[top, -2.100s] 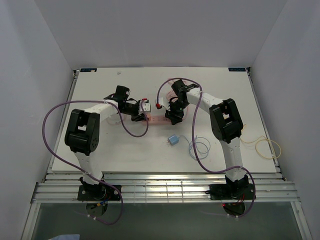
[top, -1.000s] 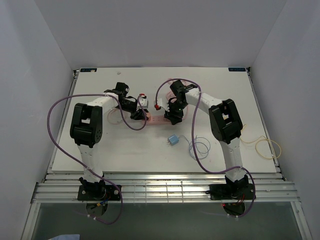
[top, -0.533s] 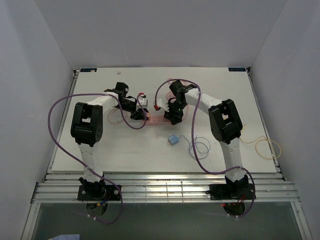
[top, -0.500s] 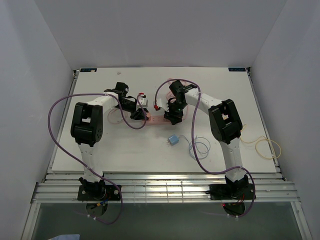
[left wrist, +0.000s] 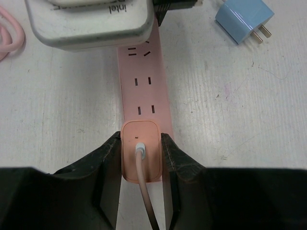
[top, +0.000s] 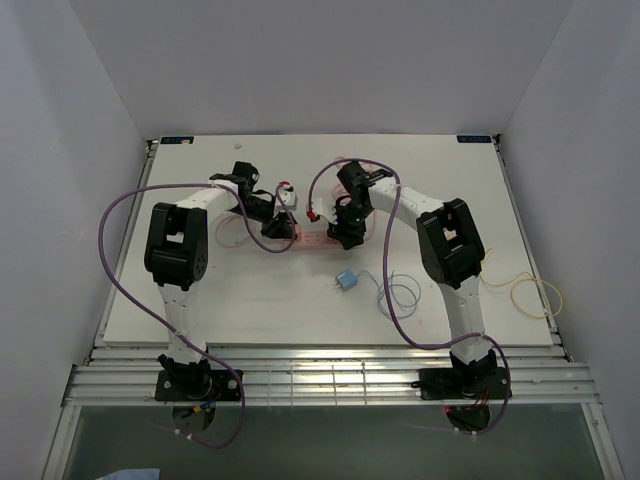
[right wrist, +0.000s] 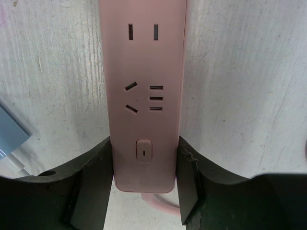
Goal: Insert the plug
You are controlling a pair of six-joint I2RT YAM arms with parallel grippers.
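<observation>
White counter [top: 250, 300] bears the pink plastic power strip [right wrist: 144, 72], clamped by the right end effector [right wrist: 144, 158]; the left end effector [left wrist: 140, 143] grips the pink rectangular plug [left wrist: 140, 155] between its fingers [left wrist: 108, 163], where tilt may jam pins.

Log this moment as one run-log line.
left gripper: shut on pink plug | right gripper: shut on power strip, switch end | blue adapter: loose on table
</observation>
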